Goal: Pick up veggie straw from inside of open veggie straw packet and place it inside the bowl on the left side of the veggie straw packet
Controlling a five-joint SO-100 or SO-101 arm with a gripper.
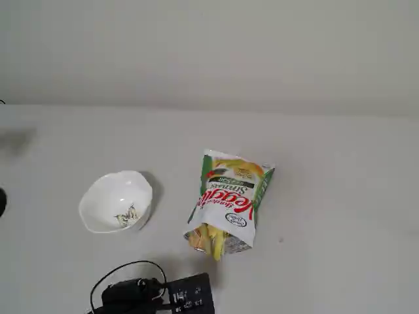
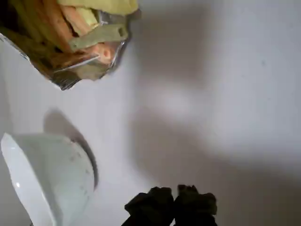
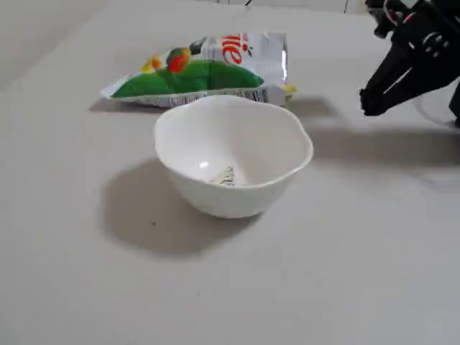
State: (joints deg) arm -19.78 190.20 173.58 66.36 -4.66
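Note:
The veggie straw packet (image 1: 230, 196) lies flat on the table, its open mouth facing the near edge in this fixed view. Pale yellow veggie straws (image 1: 211, 241) poke out of that mouth, and the wrist view shows them among orange ones (image 2: 101, 35). The white bowl (image 1: 116, 201) stands left of the packet, holding only its dark floral mark. My gripper (image 2: 171, 207) is shut with nothing in it, hovering over bare table short of the packet mouth (image 2: 70, 42). In the side fixed view the gripper (image 3: 370, 102) hangs right of the bowl (image 3: 233, 154) and packet (image 3: 201, 68).
My black arm (image 1: 157, 294) with its looped cable sits at the bottom edge of the fixed view from above, just below the packet's mouth. The table (image 1: 340, 196) is plain white, and a pale wall rises behind it.

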